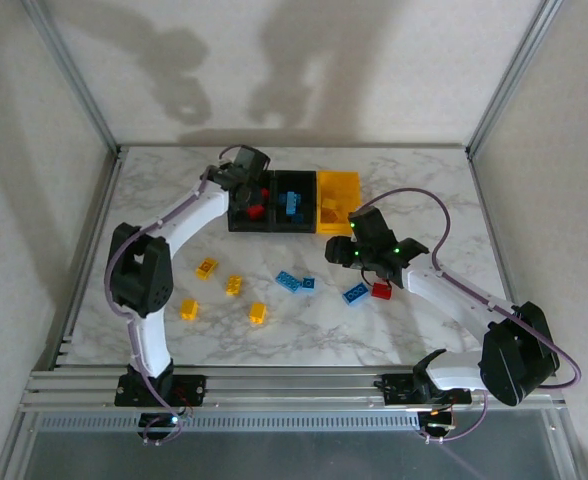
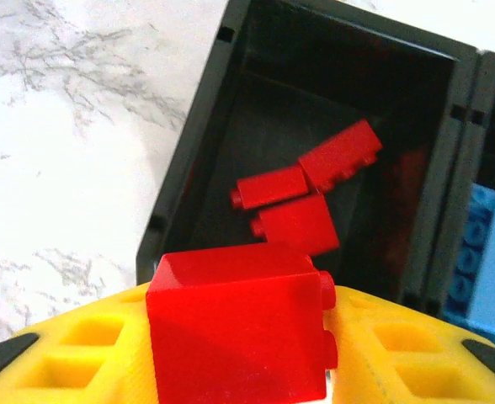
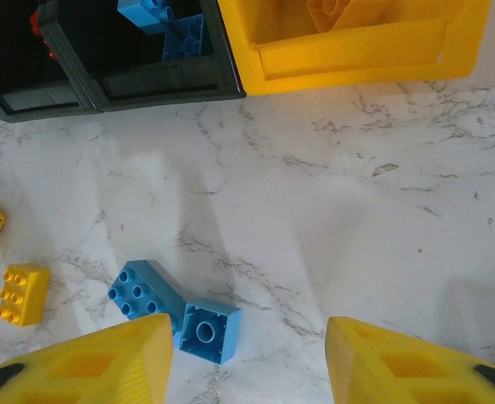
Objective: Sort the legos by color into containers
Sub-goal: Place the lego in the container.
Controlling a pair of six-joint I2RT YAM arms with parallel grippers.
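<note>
Left fingers (image 2: 79, 358): yellow; clamped on a red brick (image 2: 235, 324) at the bottom of the left wrist frame; its studs face right
Left gripper (image 2: 239, 353): closed on that brick; above the near wall of the left bin (image 2: 188, 160), upper centre of the top view
Left bin: black; three red bricks (image 2: 302, 223) lie loose on its floor
Middle bin (image 1: 296, 227): black; blue bricks (image 1: 292, 205) inside
Yellow bin (image 3: 348, 55): right end of the row; a yellow piece (image 3: 340, 10) inside, at the top edge of the right wrist frame
Right fingers (image 3: 96, 366): yellow; apart, with bare marble between them; holding nothing
Right gripper (image 3: 247, 366): over the table (image 1: 424, 190), just below the yellow bin in the top view
Near right fingers: a blue brick (image 3: 142, 290) touching a paler blue brick (image 3: 204, 330), lower left of the frame; a yellow brick (image 3: 22, 293) further left
Table: white marble; four yellow bricks (image 1: 234, 285) at lower left of the top view; a loose red brick (image 1: 381, 290) beside the right arm
</note>
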